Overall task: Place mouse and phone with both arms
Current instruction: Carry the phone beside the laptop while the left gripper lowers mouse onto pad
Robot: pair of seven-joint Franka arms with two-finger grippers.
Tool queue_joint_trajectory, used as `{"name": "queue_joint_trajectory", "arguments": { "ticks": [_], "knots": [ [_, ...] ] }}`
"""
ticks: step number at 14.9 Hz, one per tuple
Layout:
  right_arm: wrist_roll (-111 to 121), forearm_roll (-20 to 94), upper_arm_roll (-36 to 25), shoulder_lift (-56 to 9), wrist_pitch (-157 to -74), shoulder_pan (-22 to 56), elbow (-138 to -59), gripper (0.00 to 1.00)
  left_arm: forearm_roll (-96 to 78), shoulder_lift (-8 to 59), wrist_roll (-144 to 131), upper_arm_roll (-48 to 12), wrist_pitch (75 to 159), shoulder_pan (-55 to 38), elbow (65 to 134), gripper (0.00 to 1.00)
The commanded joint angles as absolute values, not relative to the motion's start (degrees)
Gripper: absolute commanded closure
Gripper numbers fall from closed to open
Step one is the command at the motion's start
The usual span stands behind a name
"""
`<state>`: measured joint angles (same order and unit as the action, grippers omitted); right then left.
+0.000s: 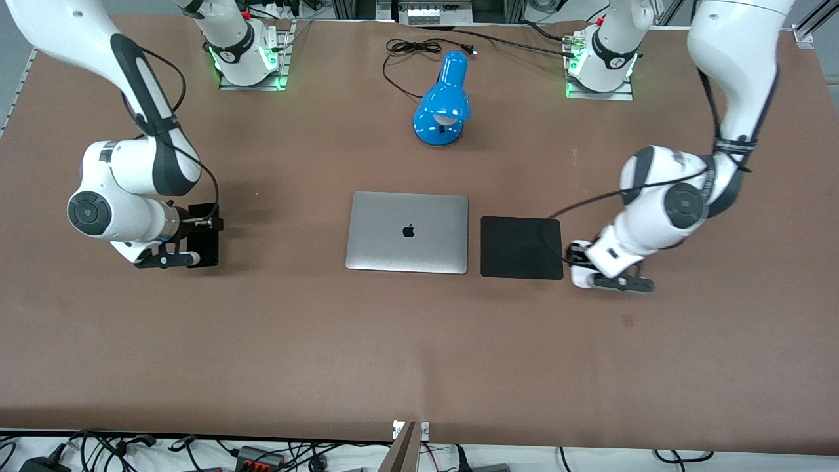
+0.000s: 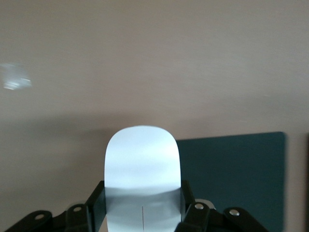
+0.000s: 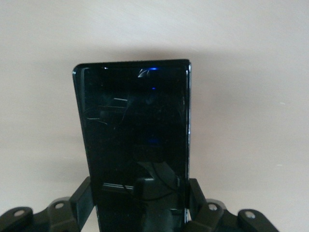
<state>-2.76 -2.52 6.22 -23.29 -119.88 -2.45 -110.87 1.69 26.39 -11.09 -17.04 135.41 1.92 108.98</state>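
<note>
My left gripper [image 1: 578, 265] is shut on the white mouse [image 1: 581, 280], low over the table just beside the black square pad [image 1: 522, 248], at the edge toward the left arm's end. In the left wrist view the mouse [image 2: 142, 169] sticks out from between the fingers of the left gripper [image 2: 143, 212], with the pad [image 2: 231, 174] alongside. My right gripper [image 1: 196, 240] is shut on the black phone [image 1: 204, 236], low over bare table toward the right arm's end. In the right wrist view the phone [image 3: 133, 130] sticks out from between the fingers of the right gripper [image 3: 140, 205].
A closed silver laptop [image 1: 408, 232] lies mid-table beside the pad. A blue desk lamp [image 1: 444, 101] lies farther from the front camera, its black cable [image 1: 413, 49] coiled near the bases.
</note>
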Motion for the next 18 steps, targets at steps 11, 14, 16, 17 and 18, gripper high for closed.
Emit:
{"name": "queue_joint_trajectory", "arguments": {
  "ticks": [11, 14, 16, 17, 18],
  "knots": [
    [-33.99, -1.05, 9.32, -31.63, -130.16, 15.73, -110.04, 0.86, 1.32, 34.98, -19.51, -17.67, 140.10, -5.62, 109.42, 0.64],
    [-41.64, -1.05, 9.32, -33.04, -131.74, 17.92, -110.04, 0.86, 1.32, 35.07, -19.95, -17.67, 140.36, -5.71, 109.42, 0.20],
    [-42.45, -1.05, 9.32, -33.31, -132.10, 18.63, -110.13, 0.86, 1.32, 34.63, -19.95, -17.67, 140.19, -5.71, 109.42, 0.00],
    [-42.45, -1.14, 9.32, -33.48, -132.10, 18.55, -110.13, 0.86, 1.32, 34.45, -19.95, -17.67, 140.10, -5.63, 109.42, 0.00],
    [-42.19, -1.23, 9.23, -33.66, -132.10, 18.54, -110.13, 0.85, 1.32, 34.19, -20.04, -17.67, 139.84, -5.63, 109.42, 0.00]
  ]
}}
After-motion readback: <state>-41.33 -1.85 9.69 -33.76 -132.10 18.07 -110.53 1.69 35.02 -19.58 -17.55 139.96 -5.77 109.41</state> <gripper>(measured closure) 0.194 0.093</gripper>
